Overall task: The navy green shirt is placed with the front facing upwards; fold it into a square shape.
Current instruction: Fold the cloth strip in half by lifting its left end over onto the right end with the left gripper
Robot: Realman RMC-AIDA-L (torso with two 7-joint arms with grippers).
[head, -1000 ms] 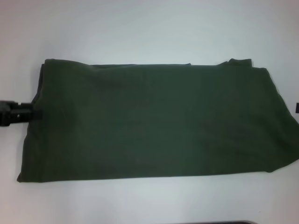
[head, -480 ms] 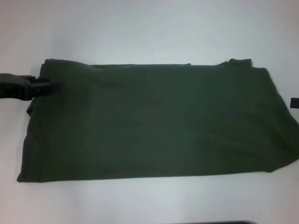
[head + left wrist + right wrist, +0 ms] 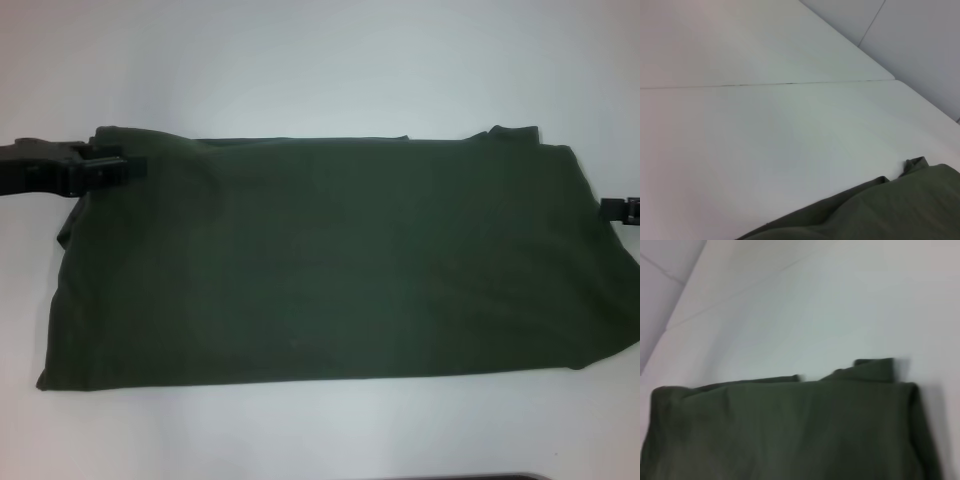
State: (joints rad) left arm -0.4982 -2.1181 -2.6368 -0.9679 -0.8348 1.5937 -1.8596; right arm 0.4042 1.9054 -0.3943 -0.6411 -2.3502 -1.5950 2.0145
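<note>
Now I see the white table (image 3: 320, 60) filling the frame, with the green shirt (image 3: 330, 260) spread across its middle as a wide folded rectangle. At upper left, my left gripper (image 3: 125, 168) sits over the shirt's far left corner; whether it pinches cloth I cannot tell. My right gripper (image 3: 612, 210) shows at the right edge, beside the shirt, its state unclear.
</note>
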